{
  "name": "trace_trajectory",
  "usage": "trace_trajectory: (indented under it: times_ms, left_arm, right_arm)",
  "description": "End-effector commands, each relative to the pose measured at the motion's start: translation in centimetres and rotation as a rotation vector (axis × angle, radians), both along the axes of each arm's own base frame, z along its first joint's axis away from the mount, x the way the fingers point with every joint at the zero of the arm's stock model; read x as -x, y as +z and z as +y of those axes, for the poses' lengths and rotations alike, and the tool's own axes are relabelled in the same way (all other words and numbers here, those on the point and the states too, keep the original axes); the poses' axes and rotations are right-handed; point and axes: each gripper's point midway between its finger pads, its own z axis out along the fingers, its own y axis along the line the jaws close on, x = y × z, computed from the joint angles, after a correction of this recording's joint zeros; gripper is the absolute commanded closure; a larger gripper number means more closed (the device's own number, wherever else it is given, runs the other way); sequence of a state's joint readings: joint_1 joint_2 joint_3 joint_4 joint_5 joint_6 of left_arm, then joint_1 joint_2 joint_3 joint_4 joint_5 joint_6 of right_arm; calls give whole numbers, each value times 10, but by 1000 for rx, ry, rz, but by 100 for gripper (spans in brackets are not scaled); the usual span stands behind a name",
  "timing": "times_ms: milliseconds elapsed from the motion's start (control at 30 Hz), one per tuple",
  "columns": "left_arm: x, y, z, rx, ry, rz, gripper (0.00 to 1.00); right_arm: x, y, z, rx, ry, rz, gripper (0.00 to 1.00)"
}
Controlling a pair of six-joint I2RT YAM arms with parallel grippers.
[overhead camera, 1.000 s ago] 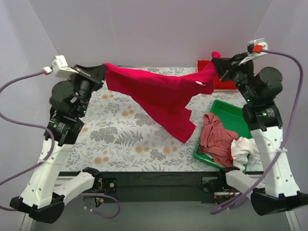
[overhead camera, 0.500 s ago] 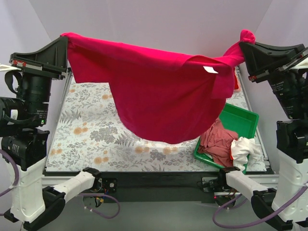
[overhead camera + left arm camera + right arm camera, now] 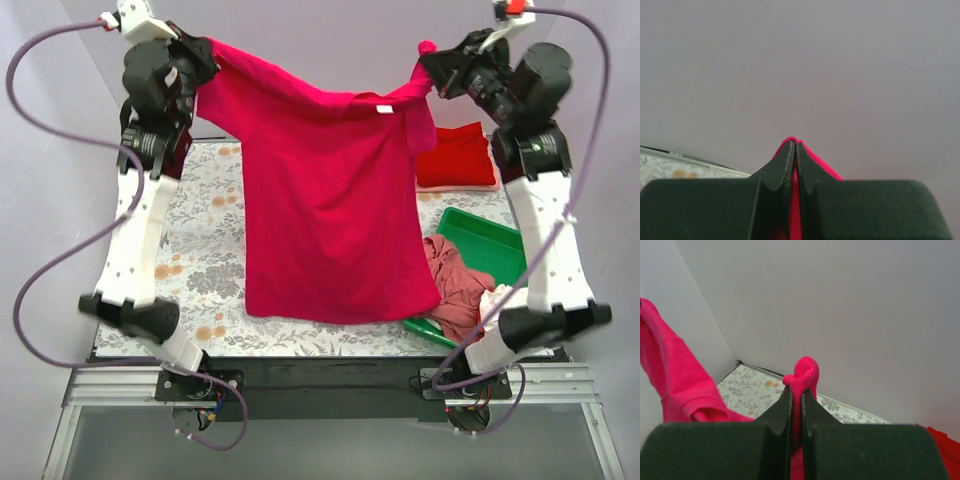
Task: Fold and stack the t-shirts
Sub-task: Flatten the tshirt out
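The magenta-crimson t-shirt point(image 3: 335, 210) hangs spread between both grippers, high above the table, its hem near the front edge. My left gripper point(image 3: 207, 50) is shut on its left shoulder; in the left wrist view point(image 3: 794, 145) cloth shows between the closed jaws. My right gripper point(image 3: 428, 68) is shut on the right shoulder, and a bunch of the t-shirt point(image 3: 804, 374) pokes past the closed tips point(image 3: 796, 392). A folded brighter red t-shirt point(image 3: 458, 158) lies at the back right. A dusty-pink t-shirt point(image 3: 458, 285) and a white one point(image 3: 497, 298) lie crumpled in the green tray point(image 3: 492, 245).
The floral tablecloth point(image 3: 205, 250) covers the table. The green tray sits at the front right edge. White walls close in the back and both sides. Both arms are raised tall, with purple cables looping at the sides.
Both grippers have pulled back towards the rear and stayed high. The t-shirt now hangs straight down as a flat sheet instead of sagging wide between them.
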State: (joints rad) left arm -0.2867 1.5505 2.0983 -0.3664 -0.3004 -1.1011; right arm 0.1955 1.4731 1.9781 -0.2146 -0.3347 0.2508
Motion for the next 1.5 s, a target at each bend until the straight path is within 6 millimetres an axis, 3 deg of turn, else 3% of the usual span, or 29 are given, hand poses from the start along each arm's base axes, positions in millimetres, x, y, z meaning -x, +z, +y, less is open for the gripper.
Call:
trace_trajectory:
  times_ms: [0, 67, 100, 267, 300, 333, 400, 433, 500, 533, 567, 600, 633, 667, 700, 733, 767, 800, 867, 900, 933, 1000, 1033, 1100, 1267, 1300, 1367, 1433, 1467]
  left_arm:
    - [-24, 24, 40, 21, 22, -30, 100]
    - [-26, 36, 39, 19, -21, -65, 100]
    - [-24, 48, 48, 17, -15, -111, 100]
    - [13, 86, 66, 3, 27, -230, 100]
    - [14, 82, 69, -4, 35, -221, 100]
    - [3, 57, 69, -11, 40, -160, 100]
    - [17, 44, 80, 2, 90, -137, 100]
    - [3, -2, 85, 9, 121, -33, 100]
    - [27, -20, 107, 55, 234, -10, 100]
    - [29, -45, 114, 70, 272, 36, 100]
    - [24, -100, 119, 91, 305, 141, 100]
    - [49, -108, 134, 128, 386, 130, 100]
    - [56, -130, 138, 156, 416, 161, 100]
    - [61, -186, 145, 158, 466, 263, 100]
    - [82, -199, 155, 210, 531, 274, 100]
    - [93, -219, 163, 229, 588, 303, 100]
    - [105, -246, 171, 237, 648, 352, 100]
    - [123, -293, 176, 304, 724, 437, 100]
    - [151, -334, 192, 387, 890, 498, 97]
    - [171, -365, 194, 453, 969, 565, 91]
    - [178, -378, 196, 456, 1002, 596, 68]
    - [181, -385, 198, 440, 1021, 632, 42]
    - [179, -389, 198, 428, 1030, 660, 33]
    - [178, -387, 196, 417, 1029, 694, 27]
    - [136, -371, 165, 422, 774, 727, 26]
    - [124, -376, 135, 470, 595, 777, 27]
    - [110, -382, 101, 472, 368, 778, 27]
    - [113, -393, 66, 515, 170, 822, 26]
    - [122, -414, 56, 517, 135, 866, 26]
  right_arm:
    - [-15, 47, -4, -16, -32, -148, 99]
    - [-11, 72, -3, -36, -25, -206, 99]
    - [-21, 70, -1, -39, -17, -197, 99]
    - [-11, 68, 3, -63, 13, -181, 99]
    - [-7, 56, 2, -58, 16, -154, 99]
    - [-5, 49, 2, -56, 18, -143, 99]
    - [3, 19, 5, -40, 36, -82, 99]
    - [8, 8, 10, -18, 71, -68, 99]
    - [25, -15, 18, -3, 120, -23, 99]
    - [23, -59, 26, 21, 160, 78, 99]
    - [28, -86, 31, 35, 179, 138, 99]
    - [48, -99, 39, 40, 218, 160, 99]
    - [56, -125, 45, 44, 239, 220, 99]
    - [66, -196, 54, 69, 271, 372, 99]
    - [96, -210, 70, 83, 336, 382, 99]
    - [112, -243, 79, 97, 361, 445, 99]
    - [127, -297, 84, 124, 363, 551, 99]
    - [157, -320, 101, 128, 432, 627, 99]
    - [193, -373, 111, 158, 498, 784, 94]
    - [214, -381, 123, 178, 560, 812, 88]
    - [223, -389, 127, 193, 576, 842, 67]
    - [235, -397, 132, 226, 595, 873, 41]
    - [234, -396, 133, 243, 591, 858, 15]
    - [230, -393, 132, 250, 566, 839, 2]
    - [196, -392, 116, 286, 358, 775, 2]
    - [191, -391, 115, 290, 335, 764, 2]
    - [181, -393, 112, 320, 291, 751, 2]
    - [175, -394, 112, 344, 271, 744, 2]
    - [172, -399, 112, 363, 262, 752, 2]
